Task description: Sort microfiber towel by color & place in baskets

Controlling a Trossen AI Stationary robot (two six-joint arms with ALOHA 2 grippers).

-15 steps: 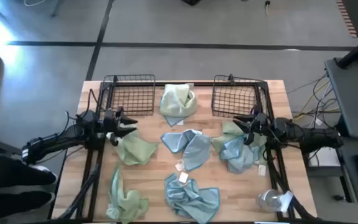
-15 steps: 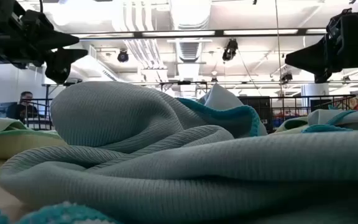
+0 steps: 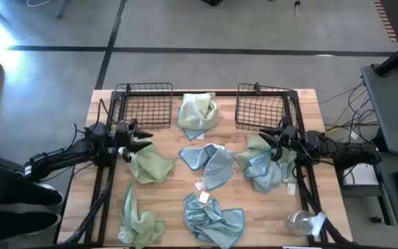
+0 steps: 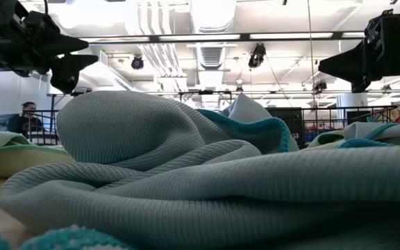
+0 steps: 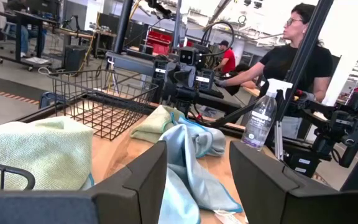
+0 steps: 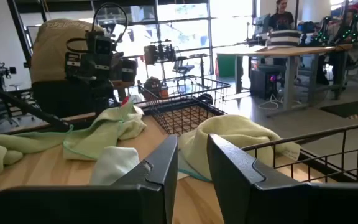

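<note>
Several towels lie crumpled on the wooden table. Pale green ones are at the far middle (image 3: pixel 199 114), the left (image 3: pixel 149 166) and the near left (image 3: pixel 140 223). Light blue ones are in the middle (image 3: pixel 209 164) and the near middle (image 3: pixel 213 218), and a mixed blue and green heap (image 3: pixel 264 166) lies at the right. Two black wire baskets (image 3: pixel 144 104) (image 3: pixel 261 107) stand at the far edge. My left gripper (image 3: pixel 142 138) (image 5: pixel 197 180) hovers open above the left green towel, fingers pointing right. My right gripper (image 3: pixel 268 138) (image 6: pixel 192 167) hovers open over the right heap, fingers pointing left.
A clear spray bottle (image 3: pixel 304 223) stands at the near right corner. Dark frame bars (image 3: pixel 102 187) run along both table sides. People sit at desks beyond the table (image 5: pixel 291 56).
</note>
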